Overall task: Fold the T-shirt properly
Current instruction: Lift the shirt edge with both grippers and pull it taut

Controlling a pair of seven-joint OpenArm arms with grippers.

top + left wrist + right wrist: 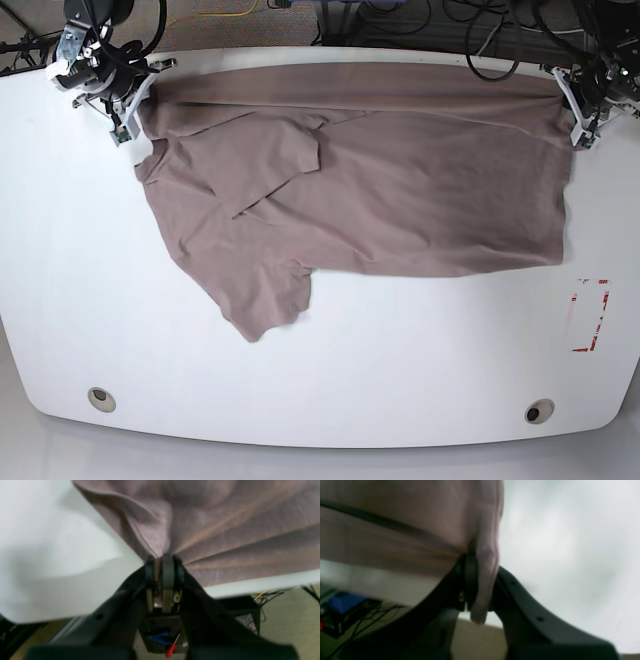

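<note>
We hold the T-shirt (400, 190), spread over the far half of the table (320, 380), with left gripper (163, 557) and right gripper (480, 580) both clamped on its far corners. Uneven pulling could probably drag a corner free or bunch the cloth.

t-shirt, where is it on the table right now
In the base view the T-shirt lies spread across the far half of the white table, its far corners pinched by the right hand and the left hand.

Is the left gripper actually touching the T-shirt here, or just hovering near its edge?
Touching. The left wrist view shows the left gripper with its jaws shut on a pinch of the T-shirt, and folds fan out from that spot.
</note>
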